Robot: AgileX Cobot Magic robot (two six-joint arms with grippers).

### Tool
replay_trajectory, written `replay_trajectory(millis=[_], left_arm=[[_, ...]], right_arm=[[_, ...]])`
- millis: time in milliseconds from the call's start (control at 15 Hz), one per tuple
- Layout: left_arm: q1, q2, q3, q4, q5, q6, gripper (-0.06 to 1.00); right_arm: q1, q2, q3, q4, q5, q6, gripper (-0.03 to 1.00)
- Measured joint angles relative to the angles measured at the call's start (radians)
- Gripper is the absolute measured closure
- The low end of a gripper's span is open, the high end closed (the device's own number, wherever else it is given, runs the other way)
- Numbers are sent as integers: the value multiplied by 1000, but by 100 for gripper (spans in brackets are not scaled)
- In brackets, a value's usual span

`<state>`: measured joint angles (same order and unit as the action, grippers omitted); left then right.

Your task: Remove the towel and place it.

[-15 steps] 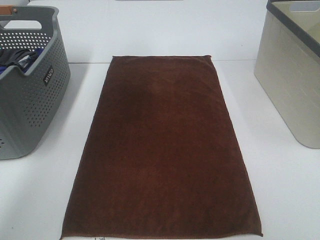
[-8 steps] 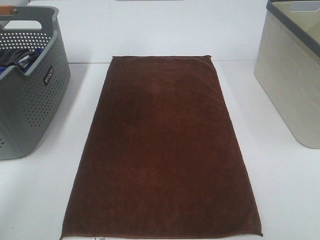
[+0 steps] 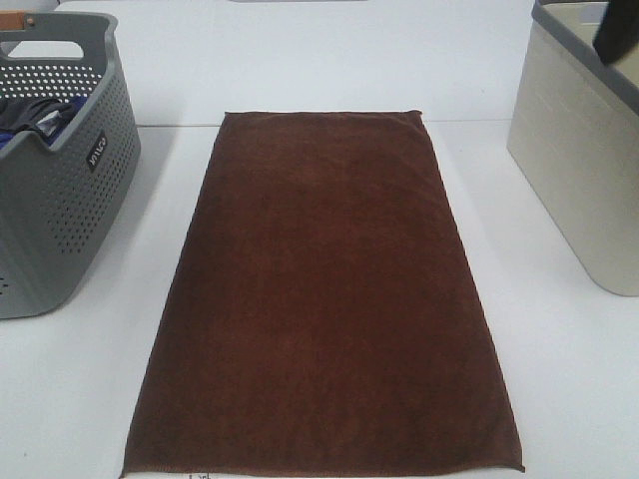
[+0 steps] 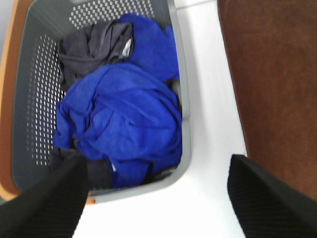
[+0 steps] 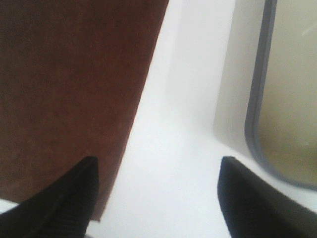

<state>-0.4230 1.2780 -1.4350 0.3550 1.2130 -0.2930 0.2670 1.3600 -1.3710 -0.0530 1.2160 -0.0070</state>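
Since the large dark brown rectangular terry towel [image 3: 321, 289] already lies spread flat on the white desk [image 3: 559, 379], between the grey perforated plastic basket [image 3: 60, 200] and the beige bin [image 3: 579, 190], the step in hand looks like finishing the placement: both arms should lift straight away so no hem gets dragged. The left claw [image 4: 156, 198] hangs fingers apart and empty over the basket of blue and grey cloths [image 4: 124, 124]; the right claw [image 5: 156, 198] is likewise spread and empty, above the bare desk by the towel's edge. Compared with half a second ago, a dark shape [image 3: 617, 28] has entered at the upper right over the bin, probably the right arm; the towel has not shifted
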Motion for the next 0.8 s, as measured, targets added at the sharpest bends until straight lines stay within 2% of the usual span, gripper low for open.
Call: replay_trajectory(millis=[67, 200, 267, 400, 600, 800], left_arm=[[0, -113, 156, -21, 0, -21, 20], [0, -233, 308, -50, 0, -29, 20], [0, -349, 455, -88, 1, -31, 20], [0, -502, 601, -151, 2, -24, 20], [0, -755, 753, -234, 5, 53, 20], [0, -916, 809, -297, 8, 133, 20]], right_arm=[[0, -88, 169, 0, 2, 0, 32], [0, -191, 348, 0, 3, 0, 32], [0, -247, 435, 0, 3, 7, 32], [0, -359, 574, 0, 3, 7, 32], [0, -537, 710, 0, 3, 23, 32], [1, -744, 778, 0, 2, 23, 32]])
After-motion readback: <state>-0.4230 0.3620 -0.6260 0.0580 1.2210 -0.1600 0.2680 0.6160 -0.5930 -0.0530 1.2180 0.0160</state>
